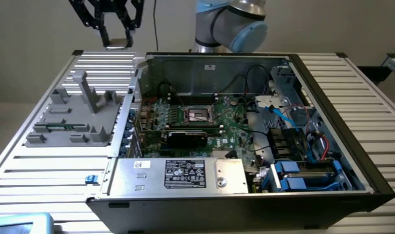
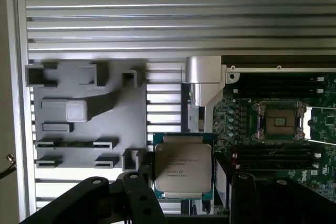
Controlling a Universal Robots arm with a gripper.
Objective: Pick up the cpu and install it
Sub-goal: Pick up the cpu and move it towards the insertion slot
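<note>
The cpu [image 1: 118, 42], a flat square chip with a silver metal top, hangs high in the air with my gripper [image 1: 117, 39] shut on its edges. It is above the far corner of the table on the exterior view's left, beyond the grey holder [image 1: 74, 117]. In the wrist view the cpu [image 2: 182, 167] sits between the black fingers [image 2: 143, 182] of my gripper [image 2: 184, 176], its printed top facing the camera. The open cpu socket [image 1: 199, 115] lies in the middle of the green motherboard and also appears in the wrist view [image 2: 279, 121], off to one side of the chip.
An open computer case [image 1: 327, 97] lies on the slatted aluminium table [image 1: 47, 170], with its power supply [image 1: 184, 174], cables and blue drive bays [image 1: 294, 178] around the board. A black card [image 1: 187, 138] stands just in front of the socket. The grey holder [image 2: 84, 114] has upright posts.
</note>
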